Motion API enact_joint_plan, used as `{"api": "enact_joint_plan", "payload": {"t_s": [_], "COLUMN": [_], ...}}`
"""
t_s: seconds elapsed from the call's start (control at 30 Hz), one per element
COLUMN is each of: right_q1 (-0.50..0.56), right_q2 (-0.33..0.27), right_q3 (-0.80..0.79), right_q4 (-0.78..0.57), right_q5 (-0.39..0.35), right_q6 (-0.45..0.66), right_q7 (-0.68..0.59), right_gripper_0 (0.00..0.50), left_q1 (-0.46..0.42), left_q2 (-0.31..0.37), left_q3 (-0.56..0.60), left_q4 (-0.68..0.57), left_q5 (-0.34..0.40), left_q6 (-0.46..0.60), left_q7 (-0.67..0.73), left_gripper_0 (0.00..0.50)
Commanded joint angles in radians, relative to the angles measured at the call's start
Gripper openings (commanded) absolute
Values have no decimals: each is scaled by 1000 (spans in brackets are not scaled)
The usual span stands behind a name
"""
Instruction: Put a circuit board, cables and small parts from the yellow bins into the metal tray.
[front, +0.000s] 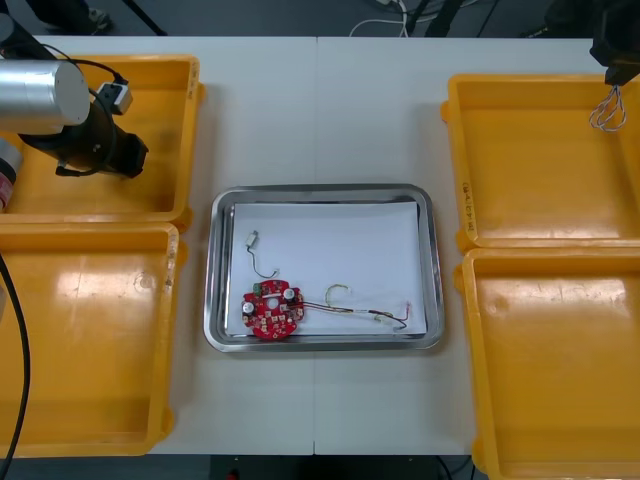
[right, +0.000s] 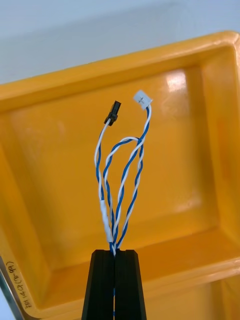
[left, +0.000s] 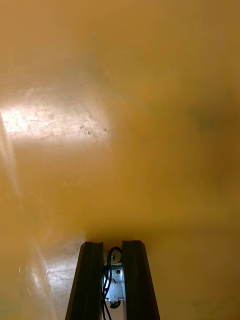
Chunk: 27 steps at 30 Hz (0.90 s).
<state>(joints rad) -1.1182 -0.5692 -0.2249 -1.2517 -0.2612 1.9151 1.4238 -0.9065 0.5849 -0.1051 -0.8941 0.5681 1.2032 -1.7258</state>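
1. The left pincer (left: 112, 246) is clamping a small shiny metal part (left: 115, 282), probably light and rigid, low in the tabletop's far-left yellow plastic bin (front: 170, 130).
2. The right pincer (right: 115, 254) is pinching a limp twisted blue-and-white cable (right: 122, 175) by its bunched loops above the far-right yellow plastic bin (front: 530, 160).

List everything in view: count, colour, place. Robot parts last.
table: one, light, under everything
yellow bins: four, two on each side of the tray
metal tray: one, shiny rim, white inside, table centre
circuit board: one, red, in tray
red and yellow cable: one, in tray beside board
loose small metal part: one, thin dark wire attached, in tray
blue and white cable: one, twisted, over far right bin
held small metal part: one, silvery, black wire attached
left gripper: black, holding that part, far left bin
right gripper: black, holding blue and white cable
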Motion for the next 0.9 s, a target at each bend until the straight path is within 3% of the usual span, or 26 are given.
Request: {"api": "enact_joint_plan", "payload": {"t_s": [0.03,0.3,0.67,0.9], "right_q1": [41,136,201,218], "right_q2": [-12,-17,-26,-23], "right_q3": [56,174,361,406], "right_q4": [-118,-319,-494,-611], "right_q5": [-36,-196,-334,-452], "right_q6": [5,5,5,5], "right_q7": [101,107,113,124], "right_gripper_0": [0,0,0,0], "left_q1": [29,74,170,192], "left_q2": [29,36,36,32], "left_q3": [24,105,226,248], "left_q4": [-124,-327,-689,-818], "left_q5": [-31,-73,-125,-136], "left_q6": [81,288,575,717], "left_q7": [-86,-80,-43,-12], "left_gripper_0": [1,0,0,0]}}
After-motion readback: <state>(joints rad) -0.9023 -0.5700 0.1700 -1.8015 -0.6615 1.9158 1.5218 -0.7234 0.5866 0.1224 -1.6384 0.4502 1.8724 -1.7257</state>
